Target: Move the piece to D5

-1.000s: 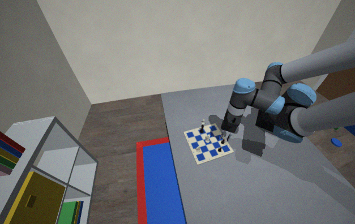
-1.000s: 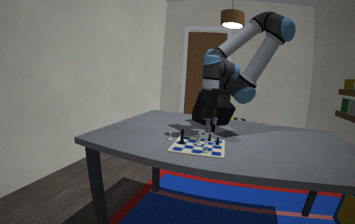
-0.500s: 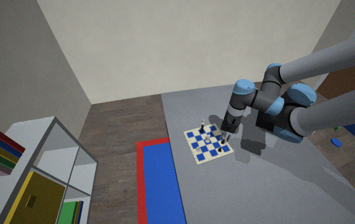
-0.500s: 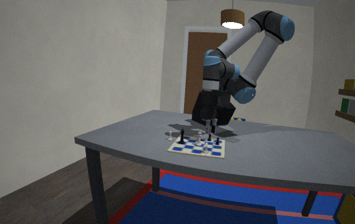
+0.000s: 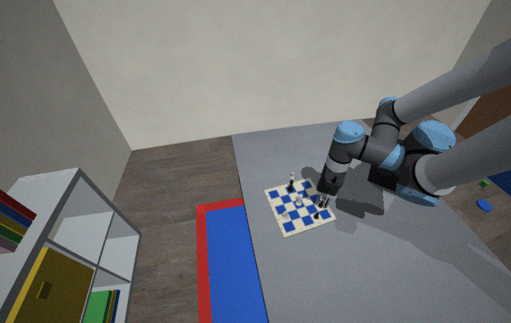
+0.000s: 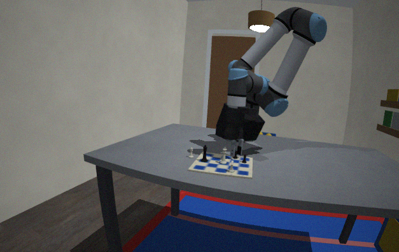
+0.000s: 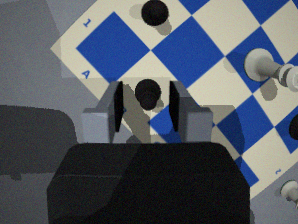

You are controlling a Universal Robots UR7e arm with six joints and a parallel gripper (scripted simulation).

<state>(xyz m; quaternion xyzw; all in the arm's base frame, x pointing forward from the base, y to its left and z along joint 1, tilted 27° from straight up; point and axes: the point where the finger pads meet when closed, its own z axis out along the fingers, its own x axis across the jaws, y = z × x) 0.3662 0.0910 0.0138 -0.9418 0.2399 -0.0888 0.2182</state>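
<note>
The wrist view is showing the open gripper (image 7: 147,106) straddling the black piece (image 7: 147,92), arm reaching down.

We see a white shelf unit (image 5: 51,228), a red-bordered blue rug (image 5: 229,261), a brown door (image 6: 223,79) and a ceiling lamp (image 6: 260,20).

Arm folded, wrist pointing straight down; gripper (image 7: 147,104) low — its 2 fingers parted, gripping nothing
</note>
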